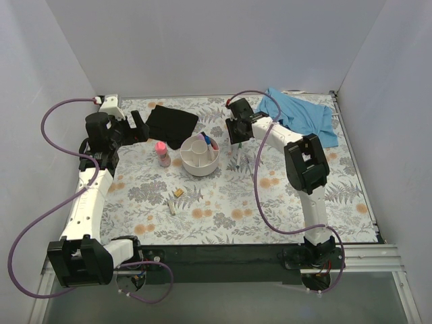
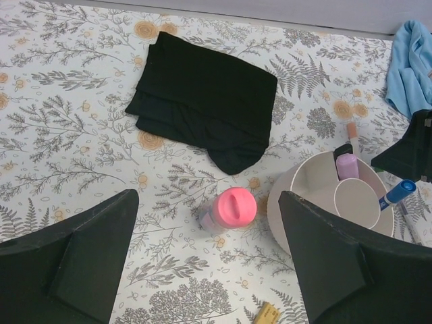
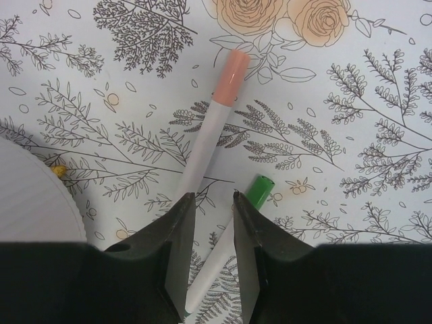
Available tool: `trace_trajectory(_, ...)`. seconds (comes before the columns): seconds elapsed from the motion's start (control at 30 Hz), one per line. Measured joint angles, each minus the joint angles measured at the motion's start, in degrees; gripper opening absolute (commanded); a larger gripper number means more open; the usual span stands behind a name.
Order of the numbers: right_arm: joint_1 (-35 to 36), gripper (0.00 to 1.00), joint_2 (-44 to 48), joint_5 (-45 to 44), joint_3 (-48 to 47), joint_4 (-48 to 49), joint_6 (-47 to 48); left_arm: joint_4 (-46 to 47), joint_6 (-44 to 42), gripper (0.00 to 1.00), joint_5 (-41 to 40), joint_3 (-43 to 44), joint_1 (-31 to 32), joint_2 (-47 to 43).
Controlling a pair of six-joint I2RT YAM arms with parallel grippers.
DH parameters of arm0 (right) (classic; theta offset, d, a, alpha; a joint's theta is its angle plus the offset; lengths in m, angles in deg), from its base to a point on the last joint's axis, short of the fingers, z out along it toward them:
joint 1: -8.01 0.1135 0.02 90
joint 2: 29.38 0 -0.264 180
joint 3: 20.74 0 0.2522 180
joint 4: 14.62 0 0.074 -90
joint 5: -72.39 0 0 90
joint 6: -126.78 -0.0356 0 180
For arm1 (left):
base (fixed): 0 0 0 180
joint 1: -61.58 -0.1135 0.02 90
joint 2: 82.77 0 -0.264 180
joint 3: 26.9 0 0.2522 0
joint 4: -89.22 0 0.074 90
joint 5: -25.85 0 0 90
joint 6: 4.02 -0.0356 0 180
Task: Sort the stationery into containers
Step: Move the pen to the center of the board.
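Observation:
The white compartment bowl [image 1: 200, 164] holds a blue-capped pen [image 2: 398, 192], a pink tube [image 2: 347, 165] and a dark highlighter. The small pink-capped bottle [image 1: 162, 154] stands left of it, and in the left wrist view it [image 2: 229, 208] lies below my wide-open, empty left gripper [image 2: 208, 196]. In the top view my left gripper [image 1: 140, 126] hovers by the pouch. My right gripper [image 1: 236, 138] is low over two white pens right of the bowl. In the right wrist view it [image 3: 214, 196] is narrowly open and straddles the green-capped pen [image 3: 259, 190]. The peach-capped pen [image 3: 216, 121] lies just left. Tan pieces [image 1: 177, 193] lie in front of the bowl.
A flat black fabric pouch [image 1: 172, 123] lies behind the bottle. A blue cloth [image 1: 304, 115] is crumpled at the back right. The bowl's rim [image 3: 34, 202] is close to the left of my right gripper. White walls enclose the table.

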Motion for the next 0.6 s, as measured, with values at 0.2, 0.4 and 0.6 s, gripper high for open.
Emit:
trace_trajectory(0.2,0.44,0.38,0.00,-2.97,0.00,-0.26,-0.96,0.02,-0.09,0.86,0.02,-0.22,-0.11,0.04)
trace_trajectory(0.4,0.70,0.44,0.00,-6.03,0.00,-1.20,-2.45,0.00,-0.24,0.86,0.04,-0.42,-0.11,0.04)
trace_trajectory(0.6,0.81,0.46,0.02,-7.82,1.18,-1.36,-4.26,0.02,-0.24,0.86,0.22,-0.44,-0.11,0.09)
